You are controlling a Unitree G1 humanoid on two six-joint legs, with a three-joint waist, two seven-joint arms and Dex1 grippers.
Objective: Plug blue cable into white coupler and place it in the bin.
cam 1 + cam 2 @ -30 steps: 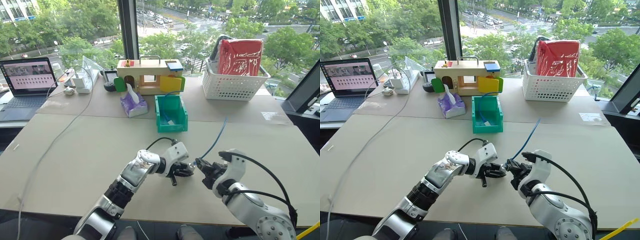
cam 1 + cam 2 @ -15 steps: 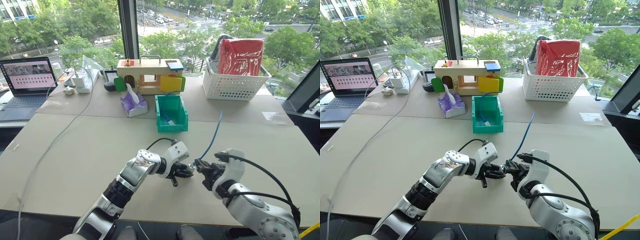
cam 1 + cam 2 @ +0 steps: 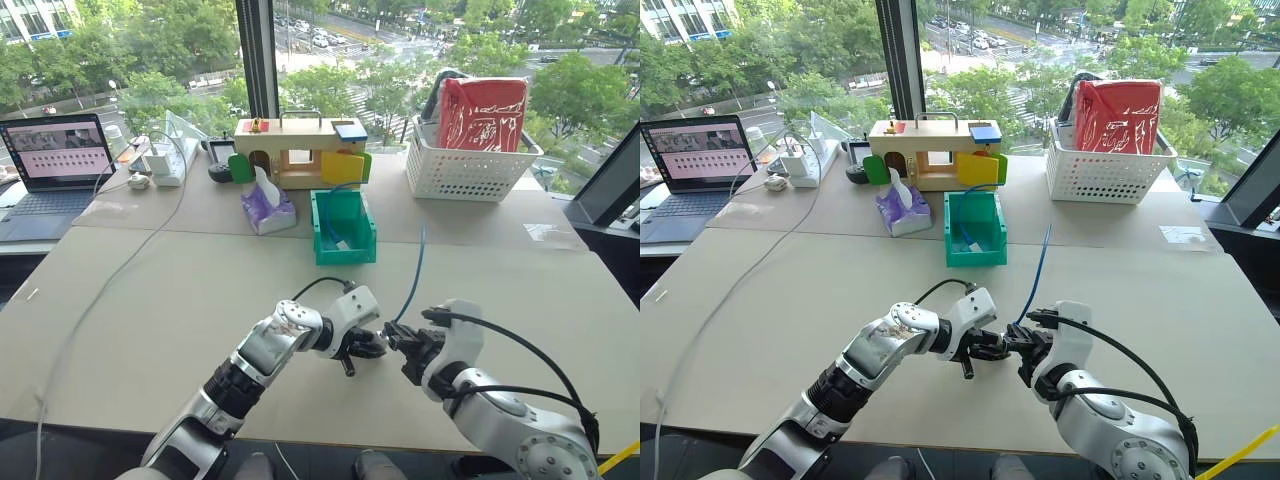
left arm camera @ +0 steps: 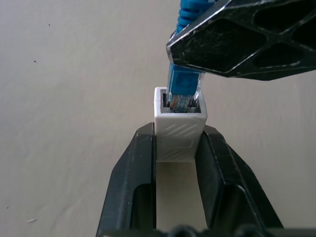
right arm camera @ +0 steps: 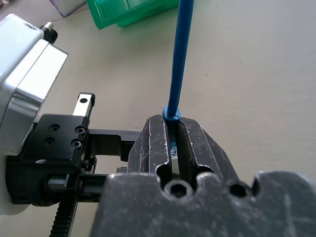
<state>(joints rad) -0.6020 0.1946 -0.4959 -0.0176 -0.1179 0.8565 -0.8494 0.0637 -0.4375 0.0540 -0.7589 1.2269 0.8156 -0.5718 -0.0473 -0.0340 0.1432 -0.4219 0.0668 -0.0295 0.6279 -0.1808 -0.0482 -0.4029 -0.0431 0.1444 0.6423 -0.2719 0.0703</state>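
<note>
While the plug at the end of the blue cable [image 4: 183,84] sits only partway into the mouth of the white coupler [image 4: 178,132], the likeliest failure, as I judge it, is a crooked push: the plug looks slightly tilted against the socket, and if I drive it home at that angle it could jam on the rim or lever the coupler out of my grip. A second risk is the cable's free length, which rises above the table [image 3: 180,300] toward the bin [image 3: 343,228]; its springiness could twist the plug as I press.

My left jaws [image 4: 178,163] are nearly together, clamped on the two sides of the coupler (a smooth little block, so it may slide under load). My right jaws [image 5: 174,148] are pressed together on the cable just behind its plug, fingers [image 5: 197,145] flat against the cord. Both meet low over the table, well short of the bin, which already has something pale lying inside.
</note>
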